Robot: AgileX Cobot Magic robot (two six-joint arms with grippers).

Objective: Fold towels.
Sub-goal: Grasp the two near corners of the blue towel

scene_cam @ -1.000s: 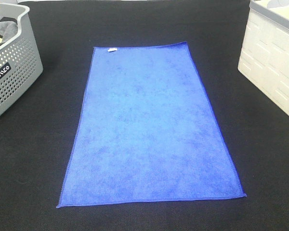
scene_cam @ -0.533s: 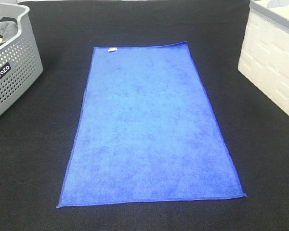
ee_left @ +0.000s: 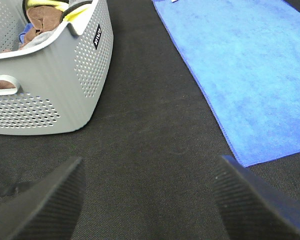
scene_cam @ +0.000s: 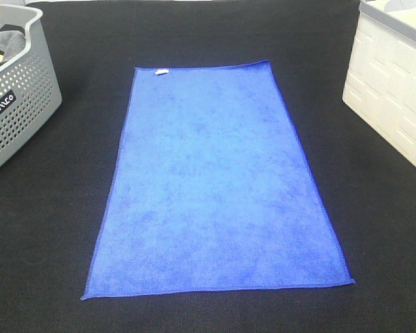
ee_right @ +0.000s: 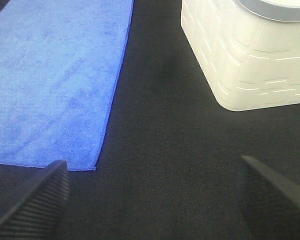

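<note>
Blue towel [scene_cam: 218, 180] lies flat and unfolded mid-table on the black cloth [scene_cam: 69, 229], with the tag [scene_cam: 162, 71] at a far corner. It's between the grey perforated basket [scene_cam: 21, 118] and the white crate [scene_cam: 395, 104]. Left gripper [ee_left: 150, 195] and right gripper [ee_right: 155, 192] are both spread wide, empty, each just outside a near corner. Suggest pinching both near hems together, lifting evenly, and aligning to the far edge before release.

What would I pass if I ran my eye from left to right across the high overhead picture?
grey perforated basket → blue towel, spread flat on the black surface → white crate
</note>
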